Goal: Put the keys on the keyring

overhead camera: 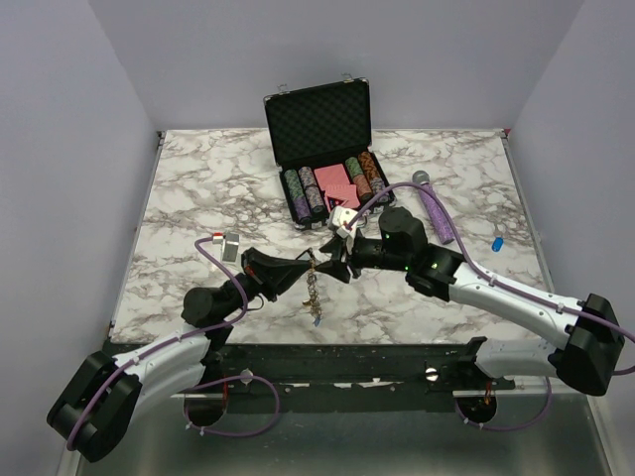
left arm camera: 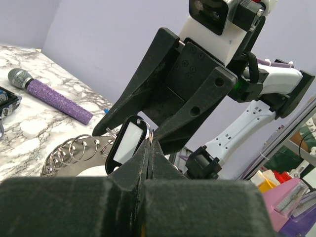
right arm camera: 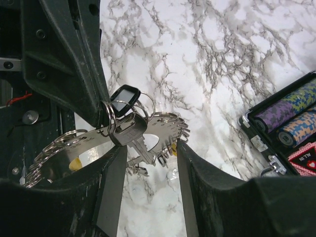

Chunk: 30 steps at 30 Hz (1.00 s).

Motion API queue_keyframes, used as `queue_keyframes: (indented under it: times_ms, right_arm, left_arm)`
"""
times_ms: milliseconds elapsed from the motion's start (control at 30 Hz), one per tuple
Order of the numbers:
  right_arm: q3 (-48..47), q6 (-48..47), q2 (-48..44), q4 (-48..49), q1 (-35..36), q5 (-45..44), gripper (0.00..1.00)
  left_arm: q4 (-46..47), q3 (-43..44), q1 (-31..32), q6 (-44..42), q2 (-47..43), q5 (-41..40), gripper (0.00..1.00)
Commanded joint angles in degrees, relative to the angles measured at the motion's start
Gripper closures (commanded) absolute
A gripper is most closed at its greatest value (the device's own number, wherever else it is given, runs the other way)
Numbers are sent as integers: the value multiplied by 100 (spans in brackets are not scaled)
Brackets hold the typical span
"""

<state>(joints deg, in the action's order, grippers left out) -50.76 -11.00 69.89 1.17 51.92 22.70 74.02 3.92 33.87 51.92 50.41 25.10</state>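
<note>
Silver keyring (right arm camera: 91, 140) is clamped by left gripper (left arm camera: 150, 143) toward the worktop's (right arm camera: 222, 74) near edge; right gripper (right arm camera: 148, 153), about half open, should pinch the key (right arm camera: 129, 132) squarely.

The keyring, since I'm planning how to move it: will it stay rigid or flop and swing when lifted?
The keyring looks like a flat metal disc, so probably stiff in the left gripper's edge pinch. The key and black tag dangle from loops, so they would likely swing. Polished metal may slip.
</note>
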Motion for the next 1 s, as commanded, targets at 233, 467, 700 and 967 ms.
queue_keyframes:
  times_ms: [233,467,700,967]
  right_arm:
    - [137,-130,-19,718,55,-362,58]
    - [58,-253,-116,753,55,-538,62]
    - [-13,-402,-116,806,55,-530,71]
    - [-144,-455,-72,832,55,-503,75]
  left_arm:
    - [1721,-41,-12,116,-128,-216,100]
    - [1721,-41,-3,134,-93,-199,100]
    - [1721,-58,-12,152,-84,-172,100]
    - [1721,-41,-12,161,-32,-155,100]
